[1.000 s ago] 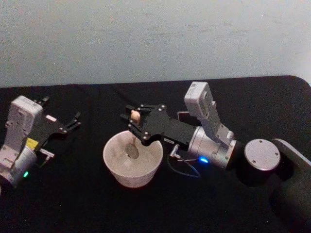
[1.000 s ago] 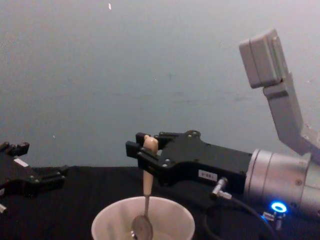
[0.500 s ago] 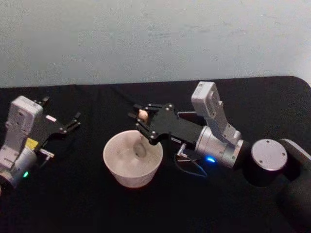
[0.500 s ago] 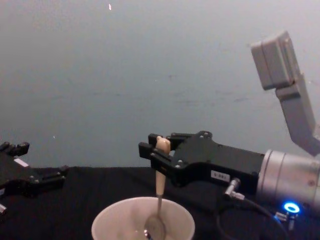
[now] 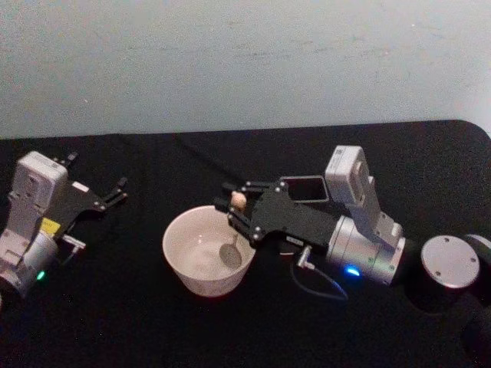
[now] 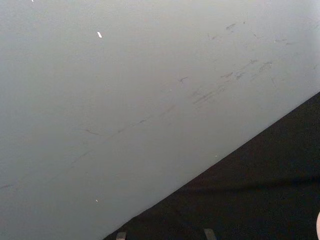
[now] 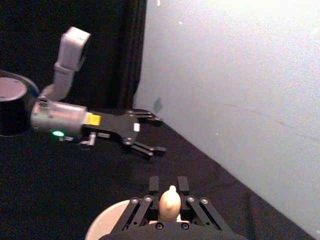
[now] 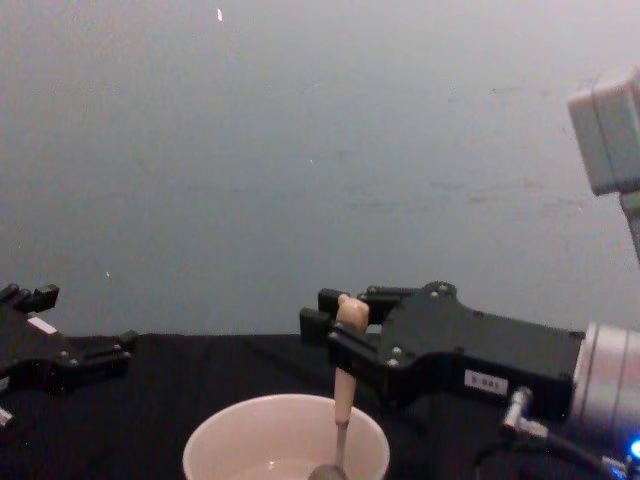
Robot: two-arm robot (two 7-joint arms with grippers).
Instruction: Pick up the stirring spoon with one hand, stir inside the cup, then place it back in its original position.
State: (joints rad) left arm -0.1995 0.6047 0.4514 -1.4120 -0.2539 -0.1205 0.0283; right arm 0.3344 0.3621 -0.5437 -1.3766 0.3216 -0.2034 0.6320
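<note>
The cream cup (image 5: 184, 249) stands at the table's middle, also low in the chest view (image 8: 240, 440). My right gripper (image 5: 236, 202) is shut on the stirring spoon's beige handle (image 8: 344, 392), just below the knob (image 7: 170, 202). The spoon hangs upright with its shiny bowl (image 5: 229, 253) down inside the cup, near the cup's right wall. The dark grey square holder (image 5: 305, 188) stands behind the right gripper. My left gripper (image 5: 115, 196) rests open at the far left, well away from the cup.
The black table (image 5: 138, 322) ends at a pale wall (image 5: 230, 61) behind. A cable (image 5: 318, 285) loops off the right wrist beside the cup. The left arm (image 7: 65, 117) lies across the table's left side.
My right gripper has carried the spoon rightward and toward me across the cup, so the spoon bowl now sits at the cup's right side. The holder has come further into view behind it. The left arm is still.
</note>
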